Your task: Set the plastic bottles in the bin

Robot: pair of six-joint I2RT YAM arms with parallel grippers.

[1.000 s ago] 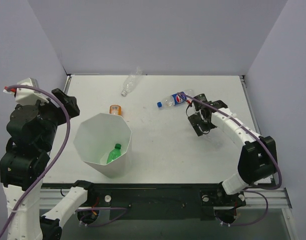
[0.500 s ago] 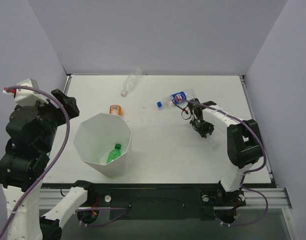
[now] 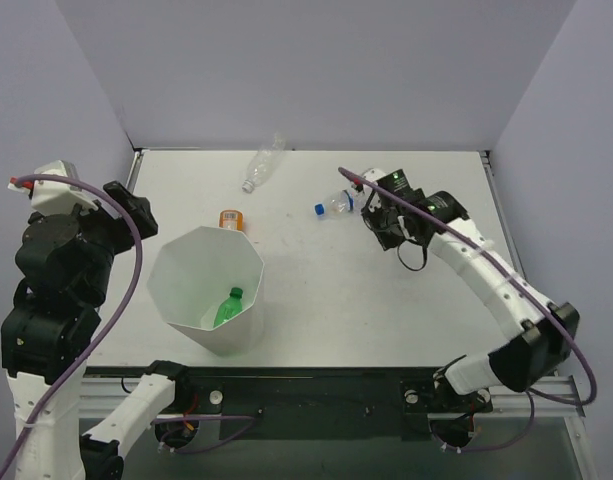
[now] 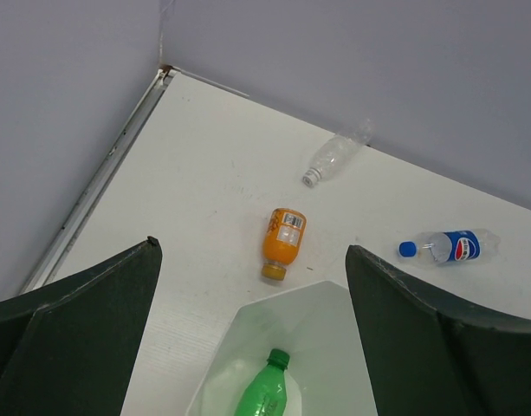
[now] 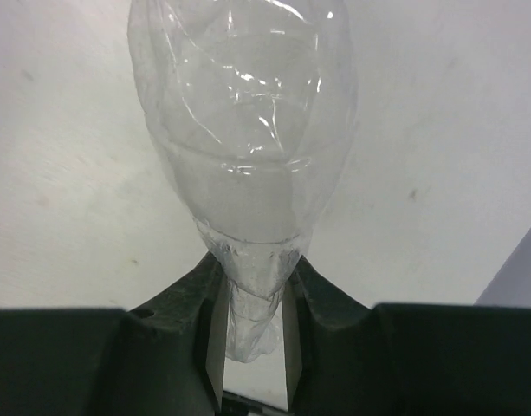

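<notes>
Now the right jaws are pinching the crumpled end of the clear unlabelled plastic bottle [image 3: 336, 205], well apart from the large white faceted bin [image 3: 186, 285] holding a green plastic bottle [image 3: 227, 308]; the left jaws are hanging wide open above it, gripping nothing

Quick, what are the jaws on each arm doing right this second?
Left gripper: jaws wide open, holding nothing.
Right gripper: jaws shut on the base end of the clear bottle with no label.
</notes>
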